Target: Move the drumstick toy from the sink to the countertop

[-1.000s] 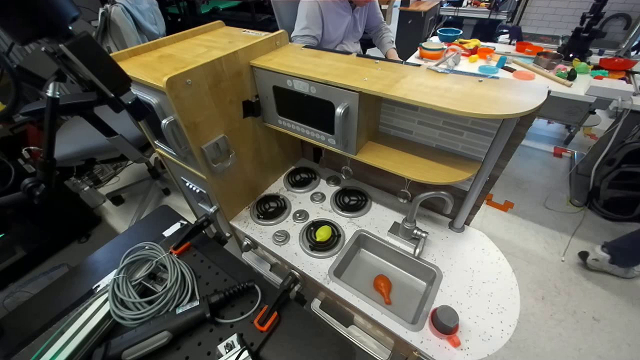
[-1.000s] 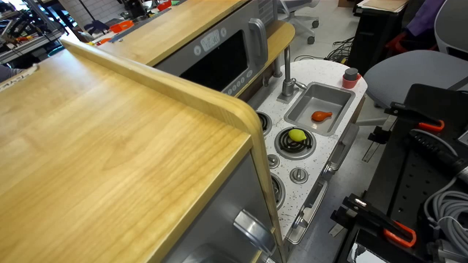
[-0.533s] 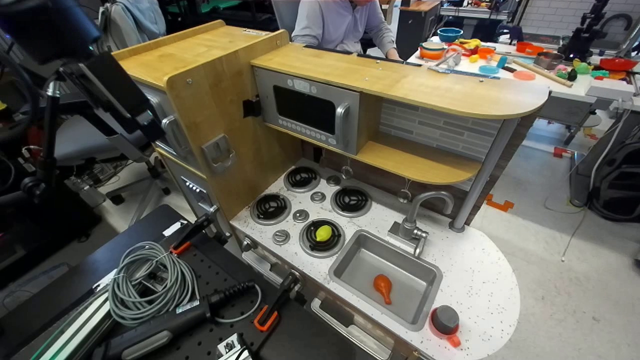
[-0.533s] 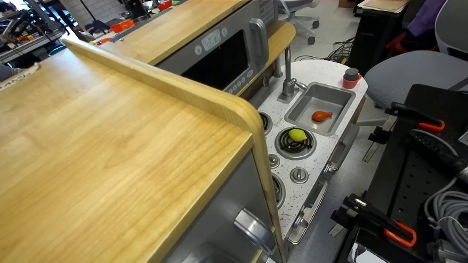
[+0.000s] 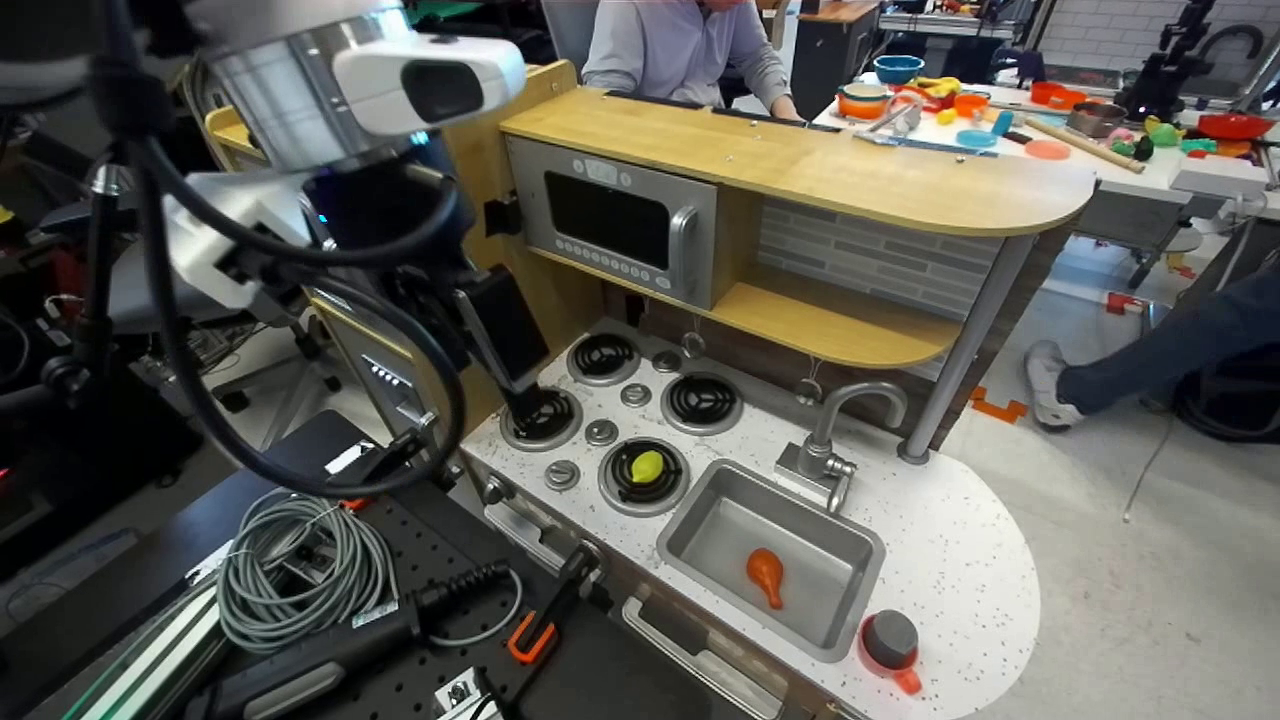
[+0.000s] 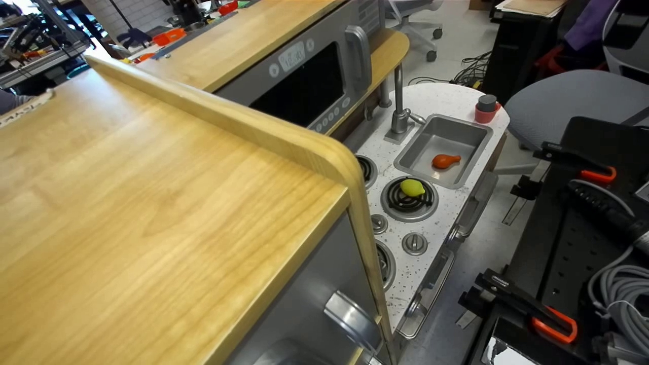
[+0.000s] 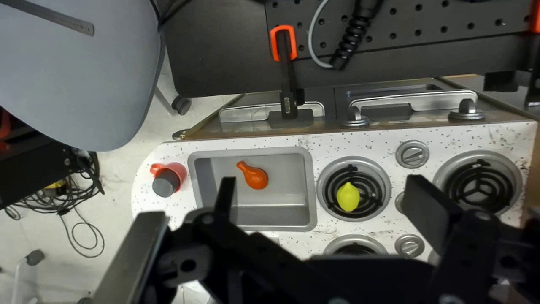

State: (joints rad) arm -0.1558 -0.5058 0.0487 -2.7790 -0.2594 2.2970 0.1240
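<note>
While the gripper (image 7: 322,190) hangs well above the level of the white countertop (image 5: 960,560), its fingers spread wide apart, the orange drumstick toy (image 5: 765,572) lies on the floor of the grey sink (image 5: 715,535), narrow end slanting toward the front edge. Just beside the sink, a yellow lemon (image 6: 412,188) rests on the burner (image 6: 408,205) near that edge. Where the front edge curves into the rounded end stands a red cup (image 6: 485,117), a grey piece (image 6: 487,103) at its top.
</note>
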